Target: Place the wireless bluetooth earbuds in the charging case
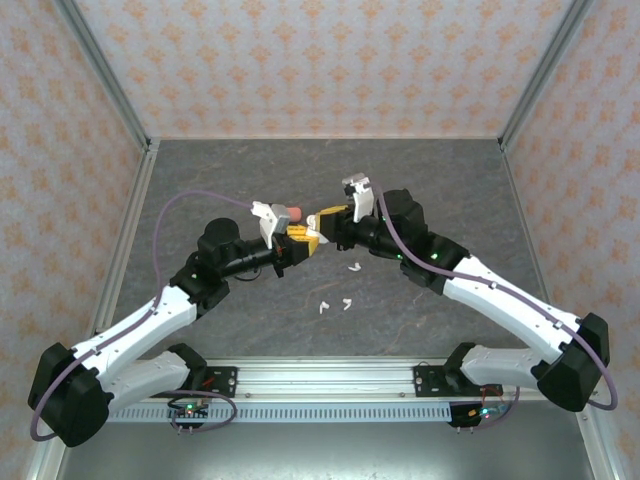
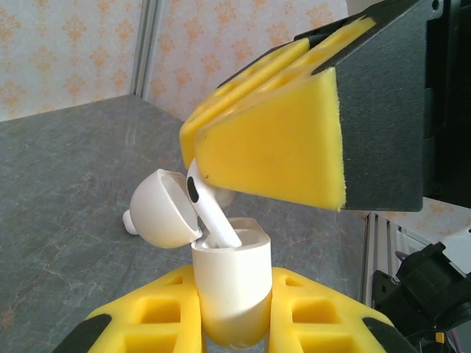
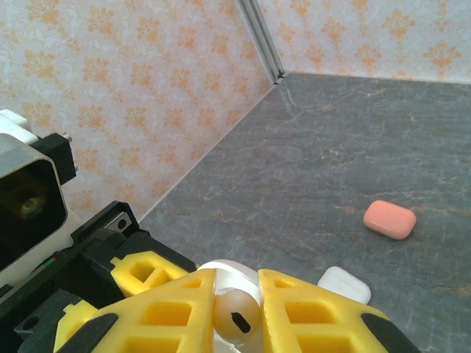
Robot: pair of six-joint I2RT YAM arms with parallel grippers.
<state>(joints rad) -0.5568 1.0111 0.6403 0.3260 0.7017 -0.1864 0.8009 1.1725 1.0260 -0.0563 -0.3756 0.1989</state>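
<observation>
**Earbud Insertion: Current State**

You see the left gripper [image 2: 232, 327] clamped on the open white charging case [image 2: 232, 283]. The right gripper [image 3: 237, 318] is closed on a white earbud [image 2: 213, 217], its stem inside the case. Loose earbuds [image 1: 322, 306] lie on the table [image 1: 250, 180].

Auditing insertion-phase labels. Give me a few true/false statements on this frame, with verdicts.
The left gripper is shut on the white charging case. True.
That case's lid is closed. False: it stands open.
The right gripper holds an earbud, stem tip at the case's opening. True.
The pink case is gripped. False: it lies on the table.
Every earbud sits in a case. False: loose white earbuds lie on the table.
</observation>
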